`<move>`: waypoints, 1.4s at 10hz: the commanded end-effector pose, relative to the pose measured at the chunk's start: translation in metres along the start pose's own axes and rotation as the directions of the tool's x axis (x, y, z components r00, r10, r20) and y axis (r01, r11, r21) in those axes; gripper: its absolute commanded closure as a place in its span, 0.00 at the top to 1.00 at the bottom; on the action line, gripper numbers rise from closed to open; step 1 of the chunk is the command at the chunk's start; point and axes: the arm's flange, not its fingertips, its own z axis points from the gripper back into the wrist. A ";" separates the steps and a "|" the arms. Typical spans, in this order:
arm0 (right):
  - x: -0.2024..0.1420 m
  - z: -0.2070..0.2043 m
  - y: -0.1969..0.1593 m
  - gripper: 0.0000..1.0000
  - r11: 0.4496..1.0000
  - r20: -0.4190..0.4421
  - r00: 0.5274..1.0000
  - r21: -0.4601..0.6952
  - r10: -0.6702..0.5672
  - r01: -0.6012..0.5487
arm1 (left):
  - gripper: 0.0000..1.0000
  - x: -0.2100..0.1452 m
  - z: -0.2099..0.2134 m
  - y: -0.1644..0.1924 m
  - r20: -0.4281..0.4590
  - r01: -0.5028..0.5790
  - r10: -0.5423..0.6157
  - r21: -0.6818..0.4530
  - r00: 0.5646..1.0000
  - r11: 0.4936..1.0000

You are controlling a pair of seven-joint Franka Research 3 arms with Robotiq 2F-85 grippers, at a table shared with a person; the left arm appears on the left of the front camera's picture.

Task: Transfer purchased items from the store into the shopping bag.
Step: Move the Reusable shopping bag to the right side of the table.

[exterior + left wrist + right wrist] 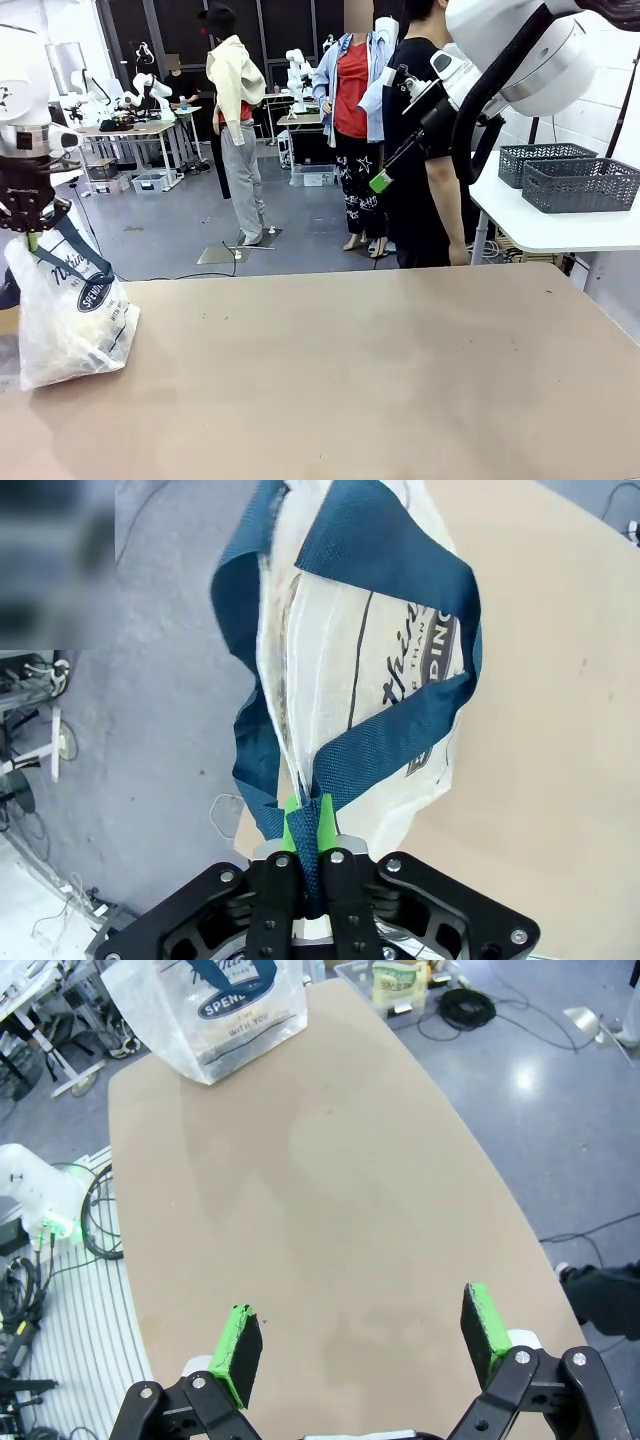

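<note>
1. At the table's left edge, the left gripper [33,232] stands pinched tight on the navy strap handles [385,745] of the shopping bag [70,320], the green pads [292,828] pressed flat on the webbing with no gap between them.

2. The shopping bag rests with its base on the tan table [380,380] and hangs straight below the left jaws, its long axis running upright from the table to the grip. In the left wrist view the bag's mouth is drawn nearly shut under the slack straps, a narrow slit along the top.

3. The right gripper [360,1340] hovers high over the far right of the table, jaws spread wide and holding nothing. The bag sits well apart from it, across the table top, straight ahead along its fingers in the right wrist view.

4. No loose goods lie on the table top; what the translucent bag holds cannot be made out. Two dark grey slotted baskets [575,180] stand on a white side table beyond the right arm, next to a person in black [425,170].

5. The bag's round dark logo [235,990] reads "SPEND..." with "WITH YOU" beneath; the left wrist view catches "...DING" beside dark script too partial to read.

6. By the look of it, any coming move belongs to the left arm, which already has the bag in hand.
</note>
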 end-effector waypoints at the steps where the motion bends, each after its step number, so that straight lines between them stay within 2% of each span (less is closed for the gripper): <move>1: 0.000 0.000 0.000 1.00 1.000 -0.013 1.000 -0.005 0.003 -0.003 | 0.00 -0.004 -0.003 0.016 0.024 0.006 -0.006 -0.020 1.000 1.000; 4: 0.000 0.000 0.000 1.00 1.000 -0.013 1.000 -0.005 0.003 -0.003 | 0.00 -0.012 -0.006 0.025 -0.007 0.099 -0.099 -0.052 0.995 0.994; 7: 0.000 0.000 0.000 1.00 1.000 -0.013 1.000 -0.005 0.003 -0.003 | 0.00 -0.014 -0.002 0.029 -0.011 0.247 -0.251 -0.130 0.968 0.960; 8: 0.000 0.000 0.000 1.00 1.000 -0.013 1.000 -0.005 0.003 -0.003 | 0.00 -0.014 -0.001 0.031 -0.010 0.267 -0.272 -0.172 0.962 0.948; 9: 0.000 0.000 0.000 1.00 1.000 -0.013 1.000 -0.005 0.003 -0.003 | 0.00 -0.016 -0.001 0.027 -0.029 0.285 -0.292 -0.149 0.956 0.947; 10: 0.000 0.000 0.000 1.00 1.000 -0.013 1.000 -0.005 0.003 -0.003 | 0.00 -0.010 -0.001 0.021 -0.010 0.232 -0.235 -0.125 0.972 0.965; 14: 0.000 0.000 0.000 1.00 1.000 -0.013 1.000 -0.005 0.003 -0.003 | 0.00 -0.010 -0.001 0.021 -0.010 0.232 -0.235 -0.125 0.972 0.965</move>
